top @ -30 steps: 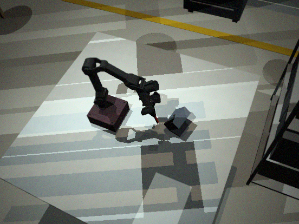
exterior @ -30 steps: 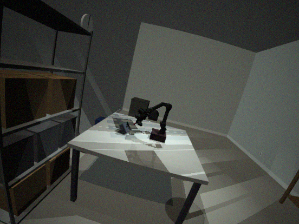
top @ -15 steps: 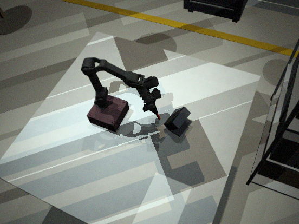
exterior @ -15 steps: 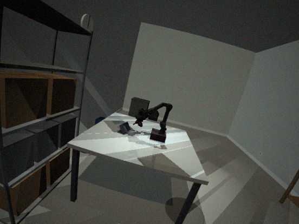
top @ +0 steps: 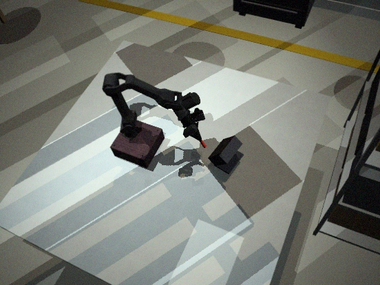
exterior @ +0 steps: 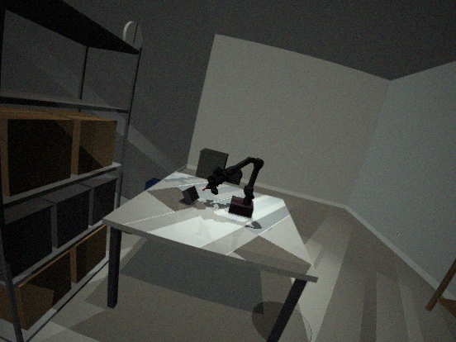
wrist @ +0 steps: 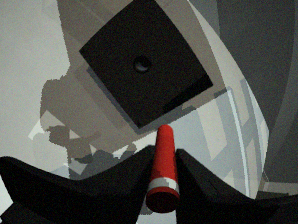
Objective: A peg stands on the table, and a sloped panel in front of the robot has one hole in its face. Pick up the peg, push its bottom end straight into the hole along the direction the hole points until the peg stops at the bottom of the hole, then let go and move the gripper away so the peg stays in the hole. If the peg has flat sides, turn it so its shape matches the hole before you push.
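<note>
Pale table (top: pixel 103 220), maroon robot base (top: pixel 138 144), dark sloped panel (top: pixel 225 153)

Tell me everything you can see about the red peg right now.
The red round peg is a smooth, plastic-looking cylinder with a white band near the gripped end and a rounded free tip. The black hand is shut on it, fingers on either side. It is held off the table, touching nothing else, its tip aimed toward the dark sloped panel, short of the round hole.

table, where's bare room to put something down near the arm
The table has bare surface in front of the arm's base, toward its near edge, and beyond the panel. The tight spot is between base and panel, where the claw holds the peg.
</note>
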Robot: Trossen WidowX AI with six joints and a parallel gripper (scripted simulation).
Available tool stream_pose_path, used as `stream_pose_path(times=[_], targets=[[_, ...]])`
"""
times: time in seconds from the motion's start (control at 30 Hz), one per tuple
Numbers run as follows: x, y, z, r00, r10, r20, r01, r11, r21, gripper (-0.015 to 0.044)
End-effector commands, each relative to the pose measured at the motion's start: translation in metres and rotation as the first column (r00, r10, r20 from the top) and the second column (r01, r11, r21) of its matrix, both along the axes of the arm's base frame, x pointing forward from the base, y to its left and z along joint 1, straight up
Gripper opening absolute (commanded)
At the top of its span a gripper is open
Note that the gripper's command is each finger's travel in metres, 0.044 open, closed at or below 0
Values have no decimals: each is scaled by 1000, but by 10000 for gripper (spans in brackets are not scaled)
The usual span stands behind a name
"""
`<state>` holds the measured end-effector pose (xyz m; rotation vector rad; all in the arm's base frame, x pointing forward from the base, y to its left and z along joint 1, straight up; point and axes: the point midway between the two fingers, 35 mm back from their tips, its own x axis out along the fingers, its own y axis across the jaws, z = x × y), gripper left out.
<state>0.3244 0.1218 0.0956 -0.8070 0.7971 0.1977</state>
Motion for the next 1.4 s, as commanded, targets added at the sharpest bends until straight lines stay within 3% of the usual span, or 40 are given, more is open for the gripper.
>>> stream_pose_path(times=[0.0,1.37], targets=[[-4,4,-2,1000,24,8,-24,1000,-18,0],[-9,41,-1,979,174,109,-166,983,-75,0]])
